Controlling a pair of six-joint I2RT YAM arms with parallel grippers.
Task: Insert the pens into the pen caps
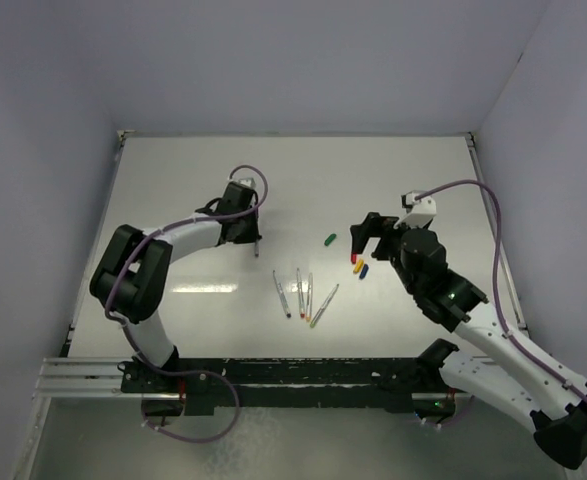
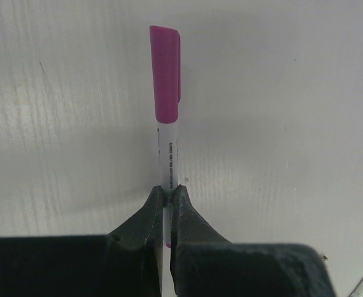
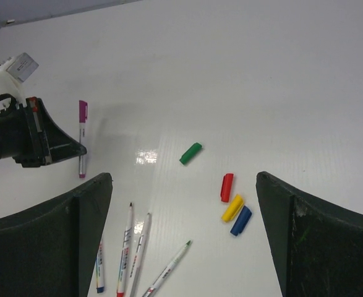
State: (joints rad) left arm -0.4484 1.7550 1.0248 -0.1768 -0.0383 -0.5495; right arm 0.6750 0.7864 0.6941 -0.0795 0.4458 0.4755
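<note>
Clamped in left gripper (image 2: 167, 195): pen (image 2: 167, 148) wearing purple cap (image 2: 167, 74), apparently flat on table (image 2: 292, 93); right gripper (image 3: 183, 177) jaws wide, above red cap (image 3: 227, 187), yellow cap (image 3: 232, 208), blue cap (image 3: 241, 221); green cap (image 3: 190, 153) apart; four uncapped pens (image 3: 125, 247) nearby.

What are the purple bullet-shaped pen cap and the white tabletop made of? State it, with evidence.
Purple pen cap: probably plastic, smooth and matte; even colour, moulded clip edge. White tabletop: seemingly ribbed plastic sheet, slightly glossy; fine parallel lines, a glare patch.
</note>
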